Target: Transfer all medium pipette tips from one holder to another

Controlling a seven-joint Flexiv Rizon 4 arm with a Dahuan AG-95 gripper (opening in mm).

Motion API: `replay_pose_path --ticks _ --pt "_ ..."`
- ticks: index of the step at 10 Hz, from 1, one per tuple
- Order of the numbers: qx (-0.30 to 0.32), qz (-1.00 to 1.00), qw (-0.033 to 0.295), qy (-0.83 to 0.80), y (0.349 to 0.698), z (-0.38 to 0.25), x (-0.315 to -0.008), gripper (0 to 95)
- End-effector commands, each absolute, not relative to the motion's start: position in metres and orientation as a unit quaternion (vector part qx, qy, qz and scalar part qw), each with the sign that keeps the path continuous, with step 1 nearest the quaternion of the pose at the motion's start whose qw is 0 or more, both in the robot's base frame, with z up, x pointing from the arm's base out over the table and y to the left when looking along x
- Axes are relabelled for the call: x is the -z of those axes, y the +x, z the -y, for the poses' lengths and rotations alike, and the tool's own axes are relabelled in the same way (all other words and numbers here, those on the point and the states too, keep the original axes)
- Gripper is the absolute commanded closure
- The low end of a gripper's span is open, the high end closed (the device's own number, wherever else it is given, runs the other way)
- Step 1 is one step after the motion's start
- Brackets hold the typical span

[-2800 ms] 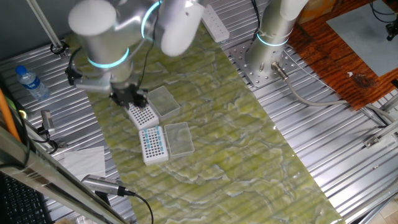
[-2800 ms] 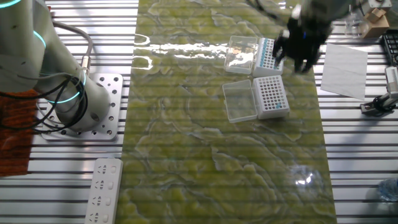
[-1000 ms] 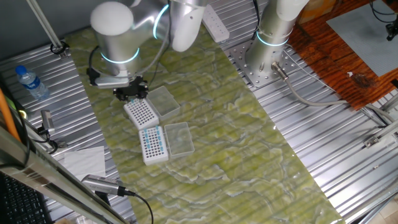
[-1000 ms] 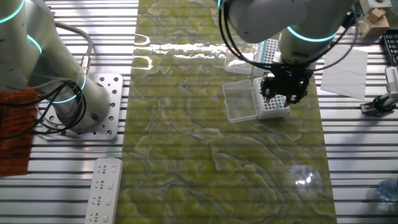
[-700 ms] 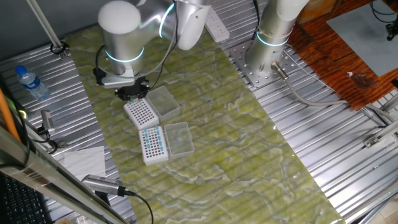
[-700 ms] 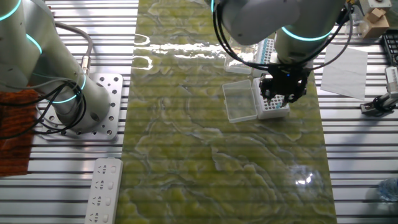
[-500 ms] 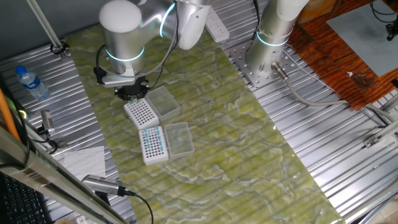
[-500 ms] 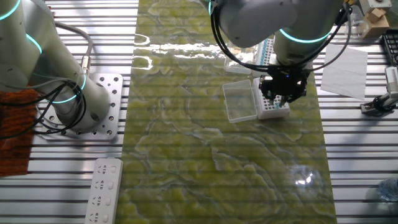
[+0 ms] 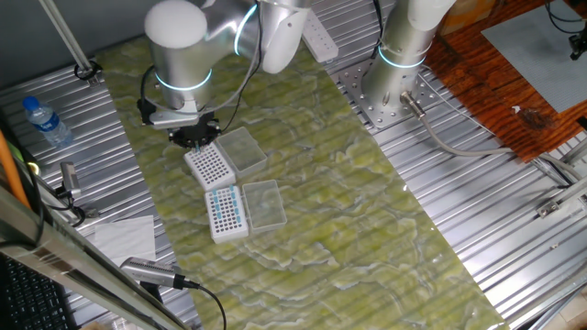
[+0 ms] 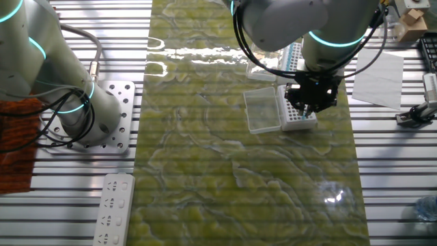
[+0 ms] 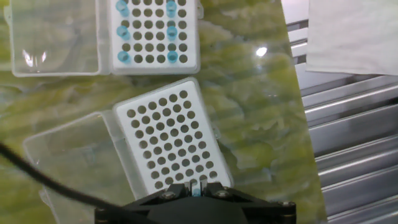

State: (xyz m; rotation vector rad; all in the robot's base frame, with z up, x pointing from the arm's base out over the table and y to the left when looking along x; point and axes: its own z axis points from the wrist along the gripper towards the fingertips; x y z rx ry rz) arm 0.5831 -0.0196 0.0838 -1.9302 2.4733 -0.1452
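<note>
the end effector [image 11: 196,185] is seen closed on a single light-blue pipette tip [image 11: 196,186], held between the fingers at the lower edge of the hand view. it is positioned directly over the near edge of the source holder [image 11: 171,137], a white rack whose visible holes are all dark and bare. the other medium pipette tips [image 11: 123,31] are seated in the receiving holder [image 11: 155,32], just beside the source one, in two partial columns. both racks lie on the green counter [image 9: 348,211] with their clear lids [image 11: 53,36] swung open.

the step in hand is judged to be the picking up of a tip, with the transfer at a late stage. whether the tip has left its hole cannot be told. the next move is judged to require a straight lift of the tip out of its hole, so that the rack is not dragged
</note>
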Motion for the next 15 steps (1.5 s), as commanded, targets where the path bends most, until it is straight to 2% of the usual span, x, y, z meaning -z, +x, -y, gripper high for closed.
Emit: replay_pose_path --ticks 1,3,5,7,10,11,15 --pt "0.029 -0.788 -0.025 -0.615 0.588 0.018 -0.112 95.0" --pt "0.013 -0.796 -0.042 -0.604 0.588 0.016 -0.133 95.0" --pt "-0.013 -0.814 -0.067 -0.577 0.587 0.004 -0.171 95.0" --pt "-0.041 -0.849 -0.068 -0.523 0.589 -0.032 -0.195 95.0" --pt "-0.048 -0.869 -0.066 -0.489 0.591 -0.06 -0.205 95.0" --pt "-0.048 -0.913 -0.054 -0.402 0.59 -0.129 -0.214 95.0" --pt "-0.04 -0.94 -0.015 -0.339 0.591 -0.182 -0.194 95.0"
